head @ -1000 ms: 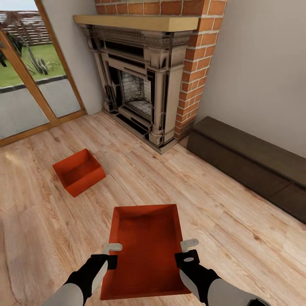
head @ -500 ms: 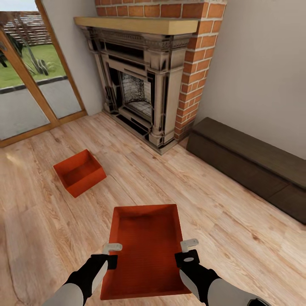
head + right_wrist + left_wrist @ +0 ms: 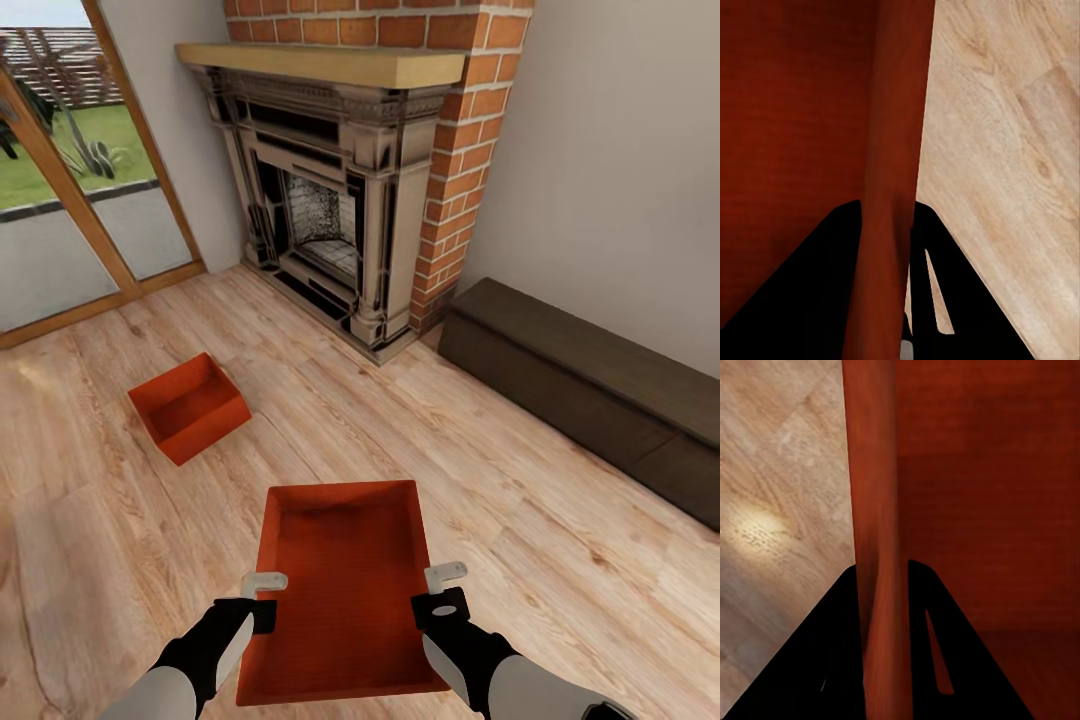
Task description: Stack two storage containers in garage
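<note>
You hold the near container (image 3: 345,600), a smooth orange-red plastic rectangle, long axis running near to far, over wood planks (image 3: 560,540). Your left gripper (image 3: 263,598) and right gripper (image 3: 440,592) each pinch a side wall. The second container (image 3: 188,405) sits far left.

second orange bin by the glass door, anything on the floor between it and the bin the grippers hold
Nothing: in the head view only bare wood floor separates the far bin from the held bin.
</note>
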Available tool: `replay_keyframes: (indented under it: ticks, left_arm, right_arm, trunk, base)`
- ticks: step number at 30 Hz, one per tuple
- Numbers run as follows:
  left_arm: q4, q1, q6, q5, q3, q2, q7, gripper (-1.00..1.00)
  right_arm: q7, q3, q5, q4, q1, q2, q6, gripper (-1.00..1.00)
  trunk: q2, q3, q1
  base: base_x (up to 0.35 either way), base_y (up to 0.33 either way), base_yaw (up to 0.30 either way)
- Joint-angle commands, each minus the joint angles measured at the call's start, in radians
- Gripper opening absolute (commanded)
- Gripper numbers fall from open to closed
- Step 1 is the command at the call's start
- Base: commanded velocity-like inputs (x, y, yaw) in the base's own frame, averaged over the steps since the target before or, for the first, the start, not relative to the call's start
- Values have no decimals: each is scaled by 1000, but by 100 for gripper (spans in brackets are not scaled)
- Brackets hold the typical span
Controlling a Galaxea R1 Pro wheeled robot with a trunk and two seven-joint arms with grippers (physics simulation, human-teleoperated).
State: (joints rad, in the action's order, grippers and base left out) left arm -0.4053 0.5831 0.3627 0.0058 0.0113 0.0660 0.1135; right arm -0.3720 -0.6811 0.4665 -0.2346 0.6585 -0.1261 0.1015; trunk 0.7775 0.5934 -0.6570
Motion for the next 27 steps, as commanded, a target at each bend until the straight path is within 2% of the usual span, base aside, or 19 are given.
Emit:
replay_keyframes:
  ticks: [1, 27]
  left_arm:
    - [2, 0, 5, 14, -4, 0, 3, -100]
    - [2, -1, 8, 14, -4, 1, 3, -100]
  right_arm:
    - [-2, -4, -15, -26, 1, 0, 1, -100]
    - [-4, -4, -16, -26, 1, -1, 0, -100]
  trunk:
    - [-7, -2, 4]
    - [-189, -84, 103]
  base:
    - [0, 0, 0]
    - [0, 0, 0]
